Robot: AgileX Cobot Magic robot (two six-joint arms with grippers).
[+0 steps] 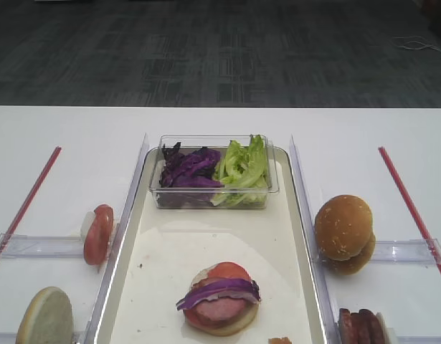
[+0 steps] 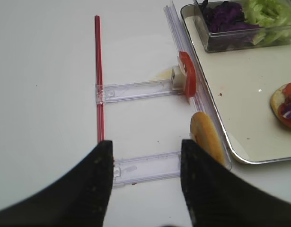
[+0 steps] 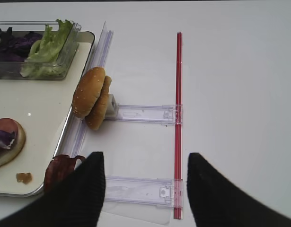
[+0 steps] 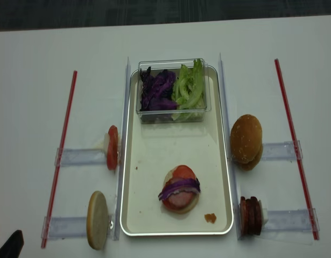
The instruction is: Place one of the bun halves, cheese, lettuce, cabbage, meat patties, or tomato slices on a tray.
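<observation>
Tray (image 4: 219, 161) holds a stacked bun (image 4: 180, 193); clear tub (image 4: 173, 91) behind; both end effectors apart, empty.

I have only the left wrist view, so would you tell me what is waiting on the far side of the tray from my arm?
Observer: Two bun halves stand on edge against a clear holder, just outside the right rim of the tray.
Operator: Thank you. Are there any meat patties out there?
Observer: Yes, meat patties stand on edge beside the same rim, nearer the robot.
Operator: And is the other arm carrying anything?
Observer: No, the right gripper has its jaws open and empty above the table.
</observation>
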